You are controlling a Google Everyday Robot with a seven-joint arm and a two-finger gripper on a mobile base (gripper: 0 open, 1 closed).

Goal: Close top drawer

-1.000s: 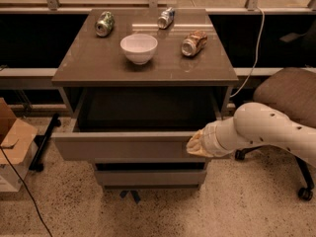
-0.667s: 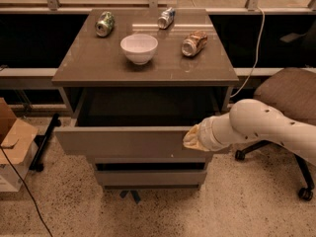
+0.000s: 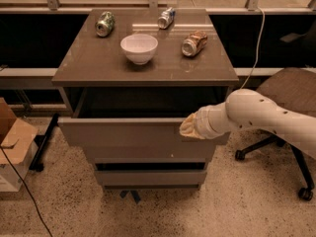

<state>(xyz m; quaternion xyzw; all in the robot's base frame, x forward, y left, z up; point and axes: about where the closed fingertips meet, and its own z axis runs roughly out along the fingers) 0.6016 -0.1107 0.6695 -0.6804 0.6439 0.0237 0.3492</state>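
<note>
Top drawer point(image 3: 128, 135) stands pulled out beneath the worktop point(image 3: 163, 69), uppermost of 3 fronts, its interior exposed. The pincer point(image 3: 190, 127) sits against the right part of the drawer front at its upper edge; whether it is clenched or released cannot be told. The worktop carries 1 white bowl point(image 3: 139, 48).

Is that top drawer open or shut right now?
Open: the top drawer juts out, dark interior showing; the gripper is at its front's right side.

Gripper point(image 3: 189, 128) at top drawer point(image 3: 123, 133) front's right end, office chair point(image 3: 291, 90) near arm point(image 3: 269, 116), open floor point(image 3: 158, 214) in front
</note>
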